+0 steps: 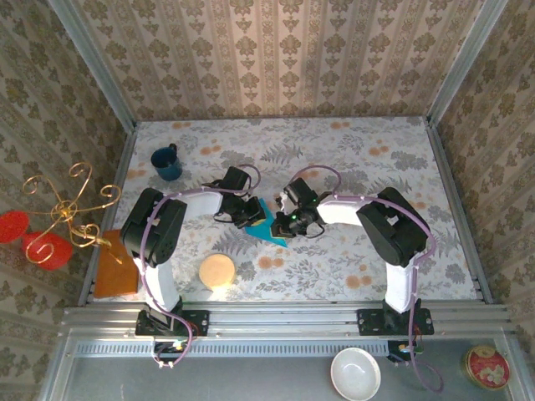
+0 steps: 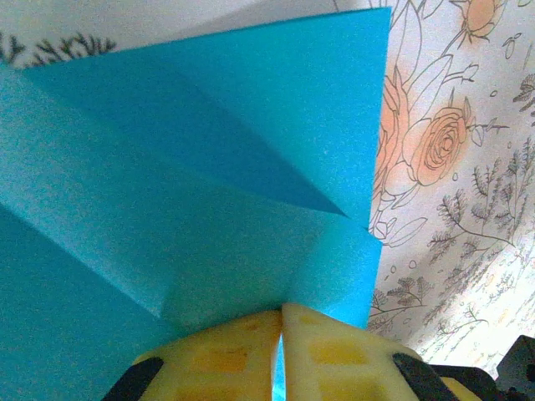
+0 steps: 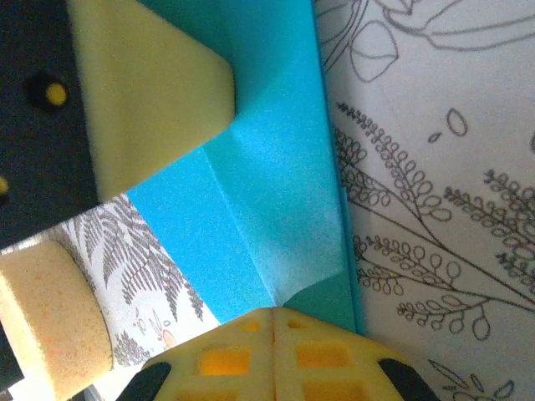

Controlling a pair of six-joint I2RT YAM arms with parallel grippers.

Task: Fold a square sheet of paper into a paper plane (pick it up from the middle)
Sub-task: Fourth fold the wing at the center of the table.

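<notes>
Mid-table, both grippers are pressing down on the turquoise paper (image 1: 269, 230).
Paper is sitting creased into angled flaps, one pointed corner poking toward 5 o'clock. Left gripper (image 2: 281, 311) is pressing on it from its 10 o'clock, yellow pads pressing together with a sliver of blue showing in the seam. Right gripper (image 3: 273, 316) is pressing on it from its 3 o'clock, pads closed flush on a folded edge beside a crease. Both arms are bending inward so the wrists are nearly meeting over the sheet. Can't tell whether it's lifting clear of the floral tablecloth (image 1: 351, 159). Dark blue mug (image 1: 167, 164) is standing well apart at 10 o'clock, tan disc (image 1: 217, 271) at 7 o'clock.
</notes>
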